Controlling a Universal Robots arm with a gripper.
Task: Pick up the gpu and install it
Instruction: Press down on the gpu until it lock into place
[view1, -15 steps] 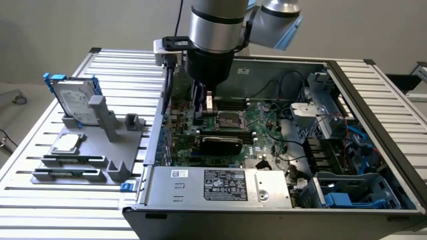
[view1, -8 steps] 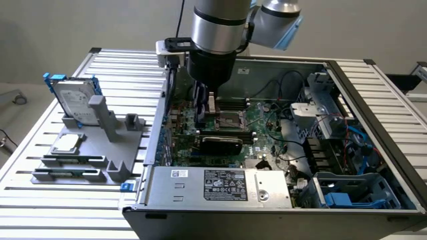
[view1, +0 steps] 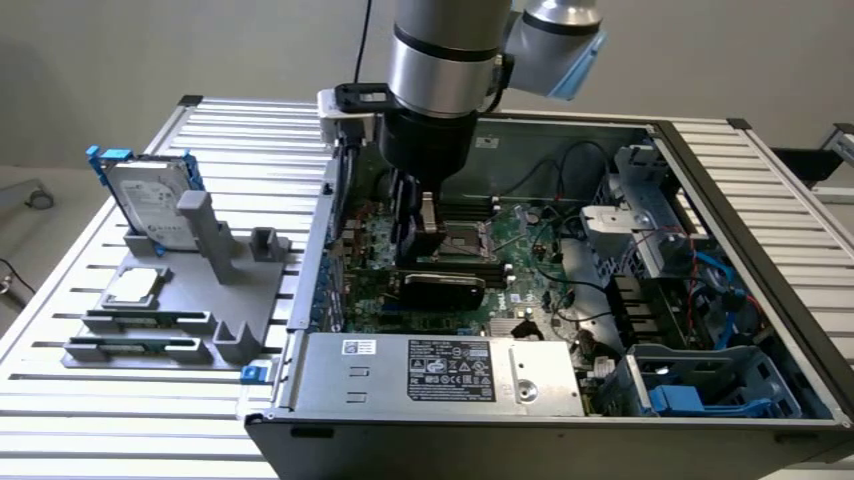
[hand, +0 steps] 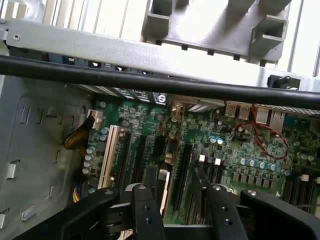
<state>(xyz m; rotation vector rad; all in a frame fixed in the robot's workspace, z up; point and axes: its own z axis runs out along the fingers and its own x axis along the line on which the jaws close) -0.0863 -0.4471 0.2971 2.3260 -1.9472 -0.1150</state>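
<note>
The gpu (view1: 443, 288), judged light, stiff and fragile and best gripped by its shroud's long edges, is seen at the motherboard (view1: 534, 225) edge nearest the power supply (view1: 441, 368), just below the gripper (view1: 416, 235), part open and empty.

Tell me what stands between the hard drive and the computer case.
In the exterior view, a tall grey post and a short grey post of the parts holder stand between the hard drive and the computer case.
</note>
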